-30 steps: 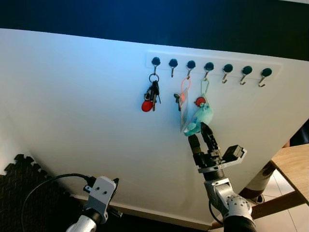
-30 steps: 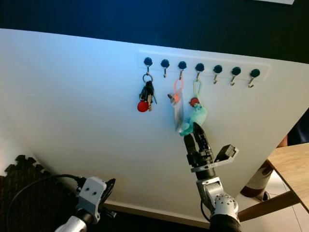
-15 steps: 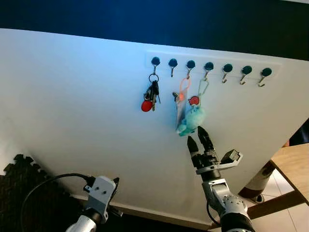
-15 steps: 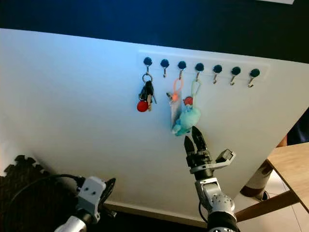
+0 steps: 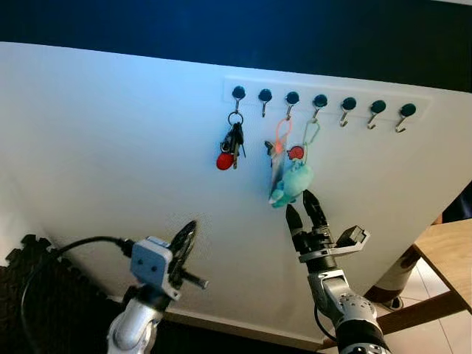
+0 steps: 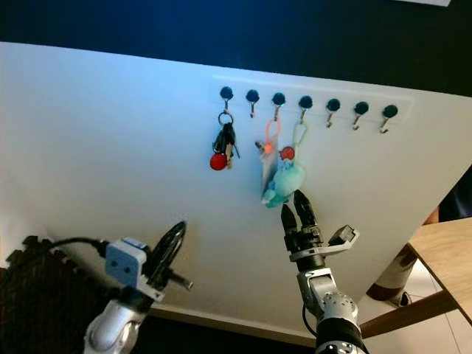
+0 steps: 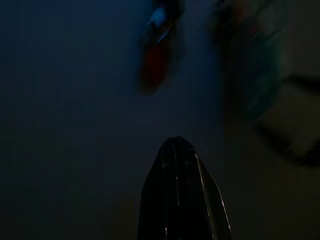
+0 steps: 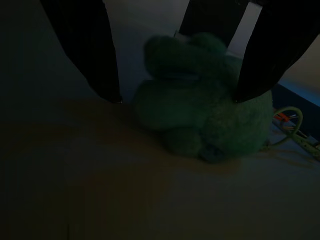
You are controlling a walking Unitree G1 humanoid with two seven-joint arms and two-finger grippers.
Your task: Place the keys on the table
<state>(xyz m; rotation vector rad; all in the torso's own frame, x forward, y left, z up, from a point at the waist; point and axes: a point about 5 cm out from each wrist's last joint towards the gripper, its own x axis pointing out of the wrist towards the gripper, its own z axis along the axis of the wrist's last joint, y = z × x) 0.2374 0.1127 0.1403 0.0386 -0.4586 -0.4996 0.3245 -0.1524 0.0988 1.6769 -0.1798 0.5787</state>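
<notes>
A white wall [image 5: 110,147] carries a hook rail [image 5: 324,96], from which the keys [image 5: 231,146] with a red tag hang beside a teal plush keychain [image 5: 293,181]. The right gripper [image 5: 304,208] sits just under the plush, fingers spread. The left gripper [image 5: 184,247], raised lower on the wall, shows its fingers pressed together.

Home entryway or hall, by the look of it. I'm facing a plain white wall [image 5: 110,147] with a dark navy band above it. A white key rack [image 5: 324,94] with a row of dark-knobbed metal hooks is mounted on it; a key bunch with a red tag [image 5: 231,147], a lanyard card [image 5: 277,158] and a teal plush keychain [image 5: 293,182] hang there. Black foam puzzle mat [image 5: 33,284] on the floor lower left, corner of a wooden table [image 5: 442,254] on my right, pale tiled floor [image 5: 435,332] under it.
</notes>
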